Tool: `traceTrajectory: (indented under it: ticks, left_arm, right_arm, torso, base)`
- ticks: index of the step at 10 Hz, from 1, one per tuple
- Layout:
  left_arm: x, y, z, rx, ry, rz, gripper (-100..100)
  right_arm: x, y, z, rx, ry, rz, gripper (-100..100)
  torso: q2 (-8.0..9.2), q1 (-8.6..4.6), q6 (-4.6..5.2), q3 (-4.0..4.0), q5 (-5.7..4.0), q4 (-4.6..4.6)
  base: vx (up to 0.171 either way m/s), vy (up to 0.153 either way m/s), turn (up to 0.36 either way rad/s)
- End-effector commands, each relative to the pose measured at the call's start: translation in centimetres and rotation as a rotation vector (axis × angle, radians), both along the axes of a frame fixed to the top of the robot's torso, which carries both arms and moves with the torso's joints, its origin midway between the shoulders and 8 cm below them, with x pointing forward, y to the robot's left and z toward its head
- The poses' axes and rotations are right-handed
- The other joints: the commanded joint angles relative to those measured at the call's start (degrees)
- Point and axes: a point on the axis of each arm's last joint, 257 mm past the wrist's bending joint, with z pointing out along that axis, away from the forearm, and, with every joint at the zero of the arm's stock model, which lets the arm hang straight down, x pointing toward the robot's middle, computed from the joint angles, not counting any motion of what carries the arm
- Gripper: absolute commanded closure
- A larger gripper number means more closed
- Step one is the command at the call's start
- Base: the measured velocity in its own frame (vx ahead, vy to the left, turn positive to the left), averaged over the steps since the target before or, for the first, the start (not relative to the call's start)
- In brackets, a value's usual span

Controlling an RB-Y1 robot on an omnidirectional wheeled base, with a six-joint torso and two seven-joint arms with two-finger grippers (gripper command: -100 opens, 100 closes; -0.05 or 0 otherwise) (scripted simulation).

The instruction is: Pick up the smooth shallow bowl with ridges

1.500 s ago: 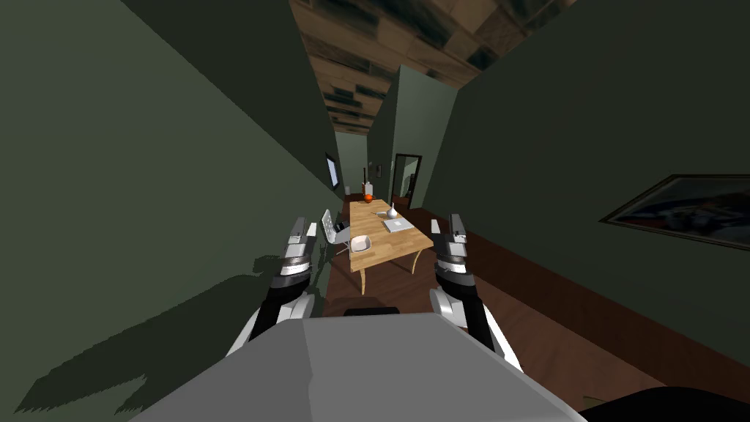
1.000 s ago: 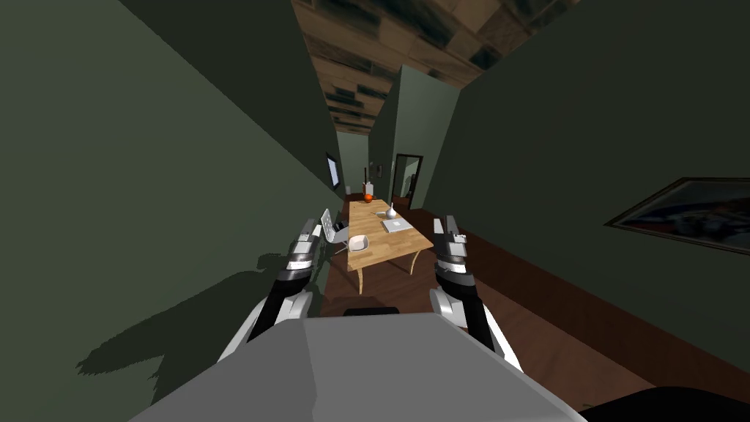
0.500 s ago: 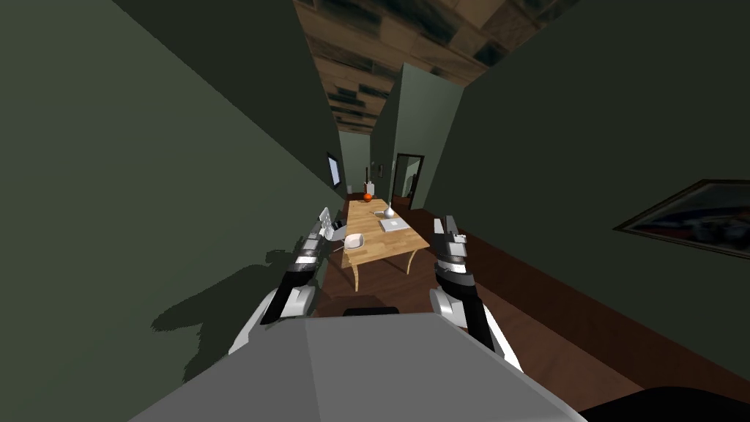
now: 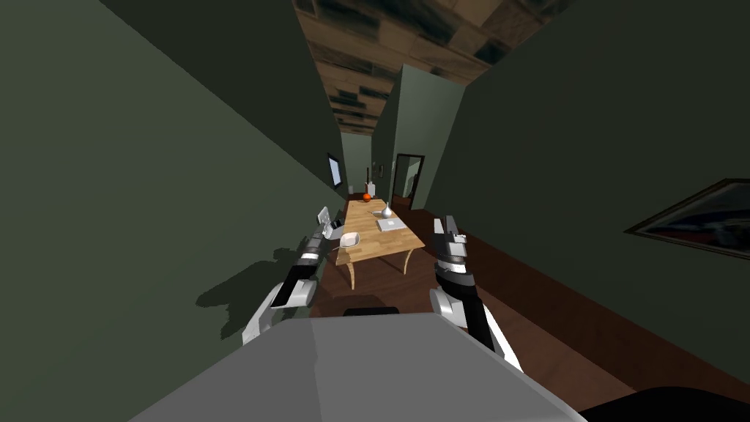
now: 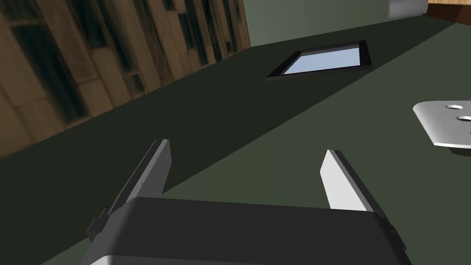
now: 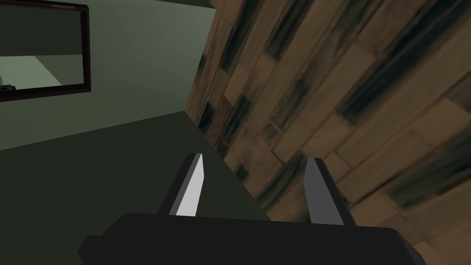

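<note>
Two grippers hang short of the wooden table point(image 4: 381, 245), both spread open and holding nothing: the left gripper point(image 5: 246, 148) off its near left corner, the right gripper point(image 6: 255, 158) off its near right side. The shallow white bowl point(image 4: 349, 239) sits on the table's near left corner, its inside too small to read. Farther along the tabletop stand a grey vase point(image 4: 387, 212) and an orange ball point(image 4: 366, 196). A white chair point(image 4: 324, 217) stands beside the table's left edge.

The left tool point(image 5: 245, 146) has two thin, light grey, blade-shaped fingers point(image 5: 341, 180) on a dark box body. The right tool point(image 6: 256, 157) is built identically. The left forearm point(image 4: 293, 289) and right forearm point(image 4: 455, 287) carry white shells, black joint sections and grey-banded wrist segments.
</note>
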Motion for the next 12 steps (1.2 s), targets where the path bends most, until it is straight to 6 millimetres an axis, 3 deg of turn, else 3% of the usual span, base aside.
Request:
traceTrajectory:
  ticks: [1,5,6,8,9,12]
  left_arm:
    - [0.6,0.2,-0.6,-0.005,0.026,0.007,-100]
    - [3.7,2.7,-5.7,-0.051,0.180,0.052,-100]
    - [3.7,2.7,-5.8,-0.051,0.183,0.053,-100]
    - [4.9,4.0,-8.6,-0.081,0.265,0.076,-100]
    - [4.9,4.0,-8.7,-0.081,0.266,0.076,-100]
    - [5.8,5.3,-11.7,-0.114,0.352,0.101,-100]
  right_arm:
    - [0.0,0.0,0.0,0.000,0.000,0.000,0]
    - [0.0,0.0,0.0,0.000,0.000,0.000,0]
    - [0.0,0.0,0.0,0.000,0.000,0.000,0]
    - [0.0,0.0,0.0,0.000,0.000,0.000,0]
    - [0.0,0.0,0.0,0.000,0.000,0.000,0]
    - [0.0,0.0,0.0,0.000,0.000,0.000,0]
  torso:
    - [0.00,0.00,0.00,0.00,0.00,0.00]
    - [-0.02,-0.03,0.00,0.00,-0.02,0.00]
    - [-0.03,-0.08,0.00,-0.02,-0.03,0.00]
    - [-0.19,0.21,0.00,-0.10,0.03,-0.03]
    - [-0.23,0.19,0.00,-0.13,0.02,-0.05]
    - [-0.22,0.27,0.00,-0.12,0.04,-0.04]
  base:
    - [-0.039,-0.106,0.032]
    - [-0.028,-0.130,0.044]
    - [-0.007,-0.107,0.013]
    - [0.029,-0.080,0.017]
    - [0.017,-0.070,0.009]
    - [0.023,-0.061,0.004]
